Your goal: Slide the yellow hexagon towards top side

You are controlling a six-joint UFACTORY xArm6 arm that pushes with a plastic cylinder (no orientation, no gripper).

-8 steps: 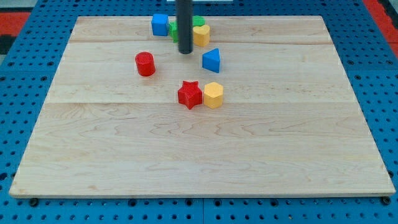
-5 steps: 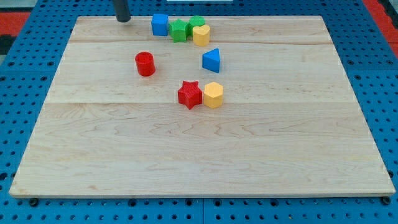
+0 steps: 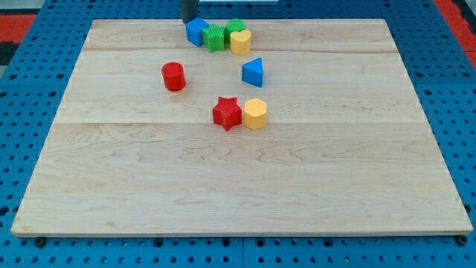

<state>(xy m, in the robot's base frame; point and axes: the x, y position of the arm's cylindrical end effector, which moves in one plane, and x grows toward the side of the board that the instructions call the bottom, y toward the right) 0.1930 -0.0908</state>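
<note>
My tip, a bare rod with no claw, sits top centre touching the blue cube; sweeping down toward the yellow hexagon risks scattering the top cluster or nudging the red star

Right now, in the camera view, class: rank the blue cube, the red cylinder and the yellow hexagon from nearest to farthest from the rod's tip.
My tip is at the view's top edge.
1. Blue cube, right beside it.
2. Red cylinder, lower left.
3. Yellow hexagon, mid-board, beside the red star.

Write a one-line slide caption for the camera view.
My tip touches the blue cube at the board's top edge, far from the yellow hexagon beside the red star.
</note>
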